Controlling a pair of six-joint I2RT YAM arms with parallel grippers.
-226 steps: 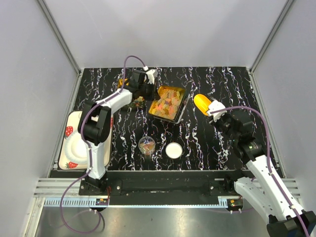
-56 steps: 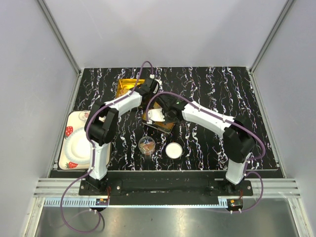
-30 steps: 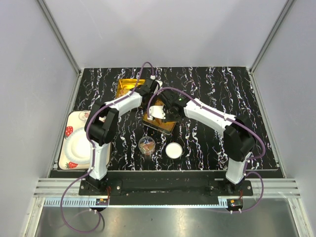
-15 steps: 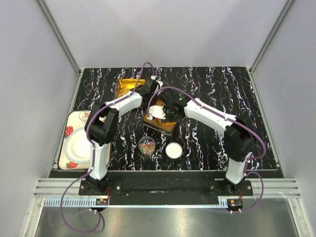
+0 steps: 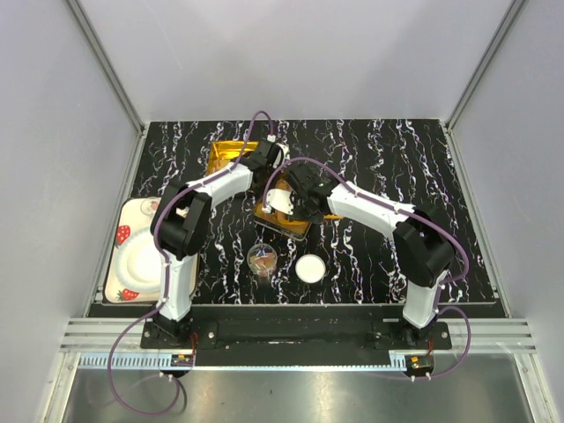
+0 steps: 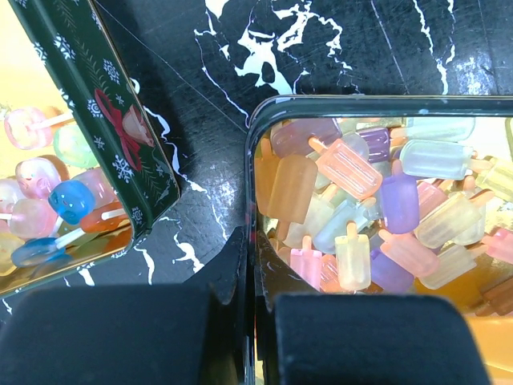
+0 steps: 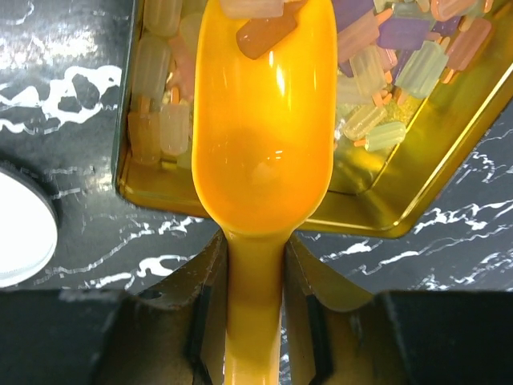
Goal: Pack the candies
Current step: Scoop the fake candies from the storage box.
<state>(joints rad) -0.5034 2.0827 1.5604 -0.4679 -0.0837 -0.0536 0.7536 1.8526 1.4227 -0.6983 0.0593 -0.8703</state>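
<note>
The candies (image 6: 361, 200) are small pastel ice-lolly shapes heaped in a square gold tin (image 7: 417, 184). In the top view this tin (image 5: 291, 227) lies mid-table, mostly under both wrists. My left gripper (image 6: 250, 257) is shut on the tin's left rim, one finger inside and one outside. My right gripper (image 7: 255, 257) is shut on the handle of a yellow-orange scoop (image 7: 264, 136). The scoop's bowl reaches over the tin's edge into the heap. One or two candies (image 7: 260, 32) lie at its front lip.
A second tin (image 6: 104, 120) with a green Christmas-print wall stands just left, holding round lolly candies (image 6: 48, 200). In the top view a small glass jar (image 5: 262, 258) and a white lid (image 5: 309, 268) lie nearer the bases. A strawberry-print plate (image 5: 132, 256) sits at the left edge.
The right arm has shifted slightly over the tin with the scoop, its elbow drawn a little leftward. The left arm and the tin have stayed where they were.
</note>
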